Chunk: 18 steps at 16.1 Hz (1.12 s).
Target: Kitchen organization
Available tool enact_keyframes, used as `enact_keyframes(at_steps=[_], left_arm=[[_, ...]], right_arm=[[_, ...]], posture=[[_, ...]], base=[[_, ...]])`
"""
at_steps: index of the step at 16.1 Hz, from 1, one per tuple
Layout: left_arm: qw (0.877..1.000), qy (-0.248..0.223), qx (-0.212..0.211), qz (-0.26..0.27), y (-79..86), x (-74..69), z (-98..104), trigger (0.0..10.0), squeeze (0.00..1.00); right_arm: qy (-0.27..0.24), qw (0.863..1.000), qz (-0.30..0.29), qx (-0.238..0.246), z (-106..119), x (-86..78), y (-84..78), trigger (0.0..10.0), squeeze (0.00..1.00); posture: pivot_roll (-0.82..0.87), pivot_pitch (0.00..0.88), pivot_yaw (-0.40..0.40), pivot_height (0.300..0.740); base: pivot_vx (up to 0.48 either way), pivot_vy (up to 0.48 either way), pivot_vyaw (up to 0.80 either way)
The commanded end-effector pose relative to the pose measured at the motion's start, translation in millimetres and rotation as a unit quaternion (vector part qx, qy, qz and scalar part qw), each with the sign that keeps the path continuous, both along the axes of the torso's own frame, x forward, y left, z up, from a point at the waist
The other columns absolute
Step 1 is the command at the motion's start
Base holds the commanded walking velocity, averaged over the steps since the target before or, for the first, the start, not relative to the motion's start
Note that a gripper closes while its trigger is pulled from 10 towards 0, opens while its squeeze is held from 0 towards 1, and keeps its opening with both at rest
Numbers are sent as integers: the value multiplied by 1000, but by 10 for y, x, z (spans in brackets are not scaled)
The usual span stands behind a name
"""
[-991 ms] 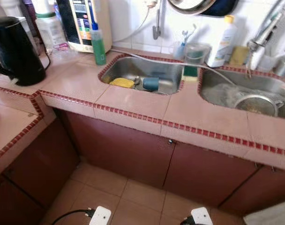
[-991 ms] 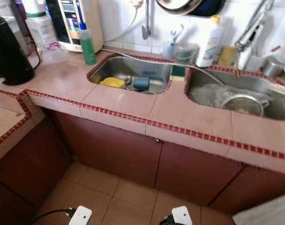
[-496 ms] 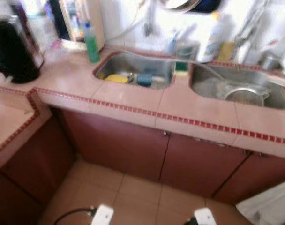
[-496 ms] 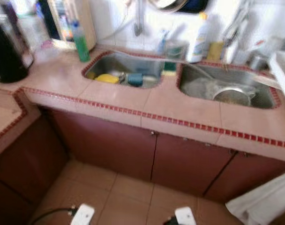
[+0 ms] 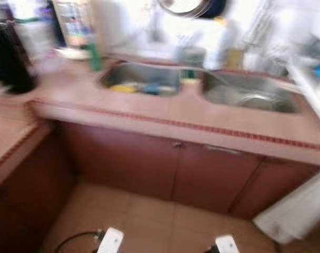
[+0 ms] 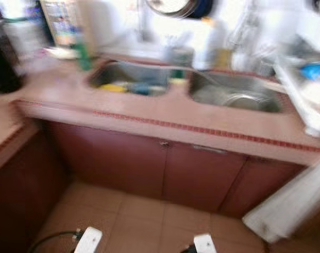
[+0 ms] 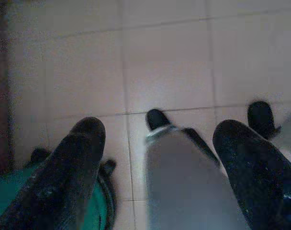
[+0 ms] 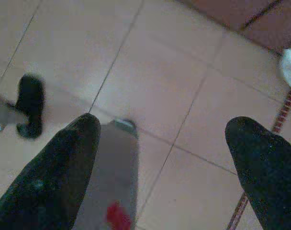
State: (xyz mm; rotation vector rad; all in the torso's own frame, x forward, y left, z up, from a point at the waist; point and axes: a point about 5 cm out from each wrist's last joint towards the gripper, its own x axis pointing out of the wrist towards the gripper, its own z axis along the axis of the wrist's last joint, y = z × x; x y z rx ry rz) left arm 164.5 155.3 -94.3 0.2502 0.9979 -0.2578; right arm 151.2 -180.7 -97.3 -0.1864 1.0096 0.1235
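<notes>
A pink tiled counter (image 5: 165, 113) holds two steel sinks. In the left sink (image 5: 141, 78) lie a yellow sponge (image 5: 123, 88) and a blue cup (image 5: 152, 88). A metal strainer (image 5: 255, 99) rests in the right sink (image 5: 249, 94). A green bottle (image 5: 95, 55) stands left of the sinks. Both arms hang over the floor tiles. My left gripper (image 7: 160, 129) is open with nothing held, and my right gripper (image 8: 165, 125) is open too. The eye views are blurred.
A black kettle (image 5: 10, 63) stands at the counter's left corner. A white bottle (image 5: 223, 45) and cups stand behind the sinks. A white rack (image 6: 307, 89) sits at the right end, a pale cloth (image 5: 299, 208) below it. Brown cabinet doors (image 5: 176, 168) face me.
The camera has swung right and drawn back, so the counter sits higher and further left in the picture. The white rack has come into view. Nothing on the counter has moved.
</notes>
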Motion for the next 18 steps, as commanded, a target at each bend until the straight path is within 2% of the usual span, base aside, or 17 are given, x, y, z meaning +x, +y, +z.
enact_keyframes(at_steps=[1,7,10,12,18], left_arm=[[1000,20,2,1,6,-109,-47,10000,0],[1000,20,4,2,19,-110,-47,10000,0],[1000,21,4,1,25,-112,-47,10000,0],[1000,20,4,0,27,-108,-46,10000,0],[1000,19,6,-2,35,-99,-42,10000,0]], right_arm=[[4,1000,4,3,-6,-11,15,10000,0],[5,1000,3,7,-9,-19,23,10000,0],[7,1000,12,6,-14,-27,33,10000,0],[5,1000,-5,11,-15,-33,29,10000,0],[8,1000,4,11,-19,-42,38,10000,0]], posture=[[-88,0,15,740],[-84,0,15,740],[-80,0,14,740],[-78,0,14,740],[-77,0,15,740]], base=[[-244,0,800],[-242,0,91],[-241,0,800],[-244,0,0],[-241,0,0]])
